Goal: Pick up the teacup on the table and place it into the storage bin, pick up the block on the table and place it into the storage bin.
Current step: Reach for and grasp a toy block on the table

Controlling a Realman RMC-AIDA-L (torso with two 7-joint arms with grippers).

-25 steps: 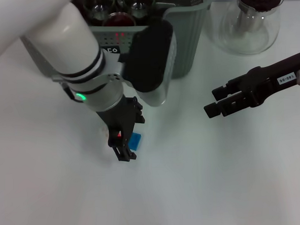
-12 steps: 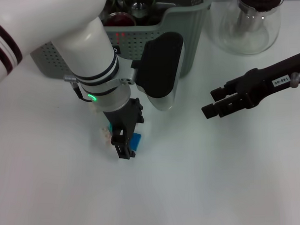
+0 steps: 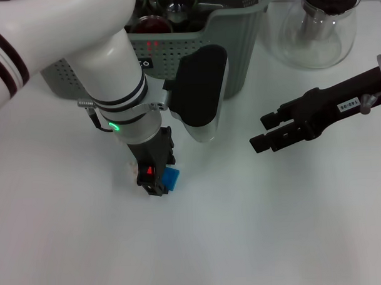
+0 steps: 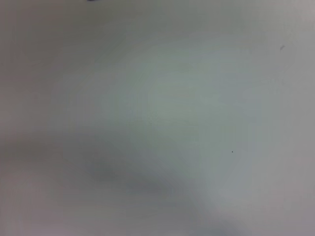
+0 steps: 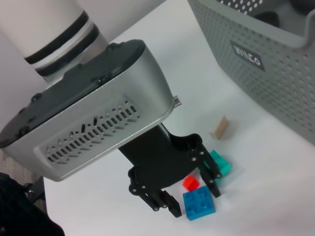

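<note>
While the right claw [image 3: 260, 131] hangs open, the left claw [image 5: 189, 196], fingers parted, straddles red block [image 5: 191, 183] beside blue block [image 5: 199, 205].

White table [image 3: 275, 227] fills most of view, evenly lit, soft shadows; a bit of floor visible past the table's edge.

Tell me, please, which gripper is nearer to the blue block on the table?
The left. The left gripper is right down at the blue block, its fingers beside it. The right gripper hangs well off to the block's right, above the bare table.
</note>
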